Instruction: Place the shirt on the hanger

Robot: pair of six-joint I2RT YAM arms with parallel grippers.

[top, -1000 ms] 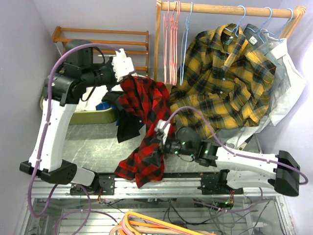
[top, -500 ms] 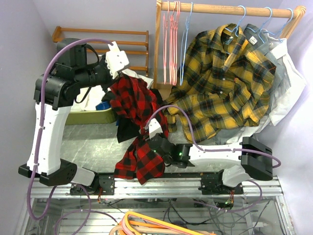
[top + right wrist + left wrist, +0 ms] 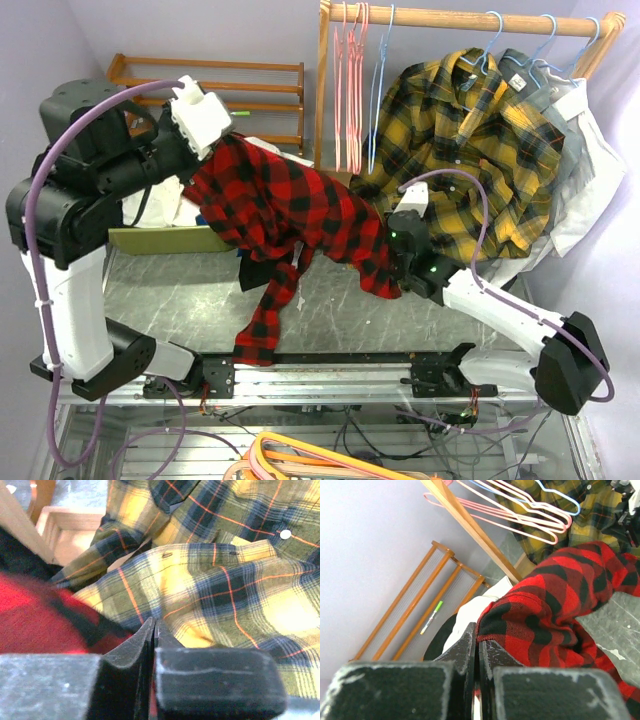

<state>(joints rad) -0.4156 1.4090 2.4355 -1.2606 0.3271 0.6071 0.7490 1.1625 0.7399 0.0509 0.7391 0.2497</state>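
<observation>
Both the left gripper [image 3: 478, 647] and the right gripper [image 3: 153, 630] are clamped on the shirt [image 3: 290, 200], stretched crosswise in front of the hanger [image 3: 376, 120], which hangs nearer the right one.

At the far right we see a wooden clothes rail [image 3: 450, 18] with a yellow-and-black plaid shirt [image 3: 470, 150] hanging from it and a white shirt [image 3: 590, 170] just beside that on the right. Pink wire hangers [image 3: 350, 90] hang near the rail's left post. At the far left stands a slatted wooden rack [image 3: 260, 75] with a green marker [image 3: 431, 616] lying on it. An olive tray [image 3: 165, 240] sits on the grey table [image 3: 180, 300].
</observation>
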